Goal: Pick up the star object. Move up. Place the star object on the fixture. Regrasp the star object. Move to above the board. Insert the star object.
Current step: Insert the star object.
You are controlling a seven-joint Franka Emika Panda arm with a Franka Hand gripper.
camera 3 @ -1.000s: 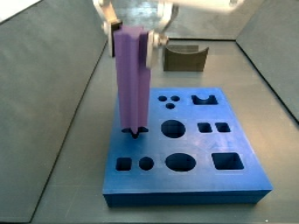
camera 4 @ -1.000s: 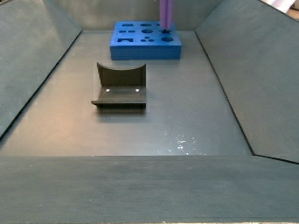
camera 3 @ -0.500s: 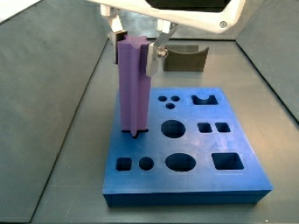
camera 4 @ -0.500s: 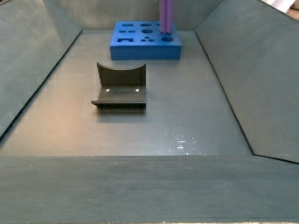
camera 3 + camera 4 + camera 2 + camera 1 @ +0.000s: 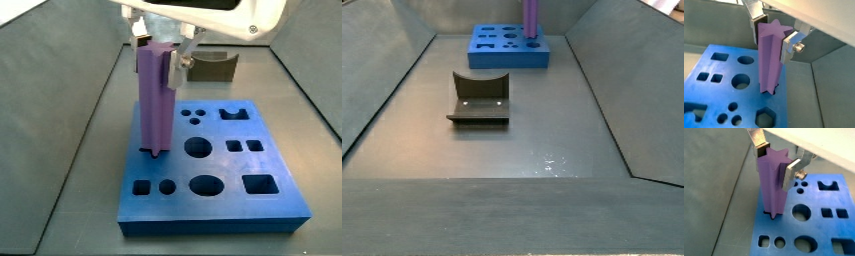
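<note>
Floor (image 5: 80, 120) of the grey enclosure lies bare along the board's near-wall side in a side view. Star object (image 5: 155, 98) stands upright next, a long light-purple ridged prism with its lower tip over a dark cutout at the edge of the board (image 5: 221, 190). In both wrist views the same prism (image 5: 773, 183) (image 5: 769, 57) shows its star-shaped upper end, and its lower end is over the star cutout of the blue slab (image 5: 817, 223) (image 5: 717, 85), not yet in it.

Gripper (image 5: 160, 52) is above the board, at the top of the prism. Its flat silver fingers (image 5: 793, 172) press against opposite sides of the prism's upper part, so the claw is clamped on the star object; the other finger (image 5: 755, 20) shows likewise.

Right of the prism, the board's remaining cutouts, circles, squares and a notched shape, are all unoccupied. Fixture (image 5: 211, 66) stands beyond the board's far end, well apart from the prism.

In the side view from the opposite end, the fixture (image 5: 478, 98) is in the middle of the floor, and the board (image 5: 505, 48) lies behind it with the prism (image 5: 533, 20) rising from its right portion; the gripper appears to be cut off by the frame there.
</note>
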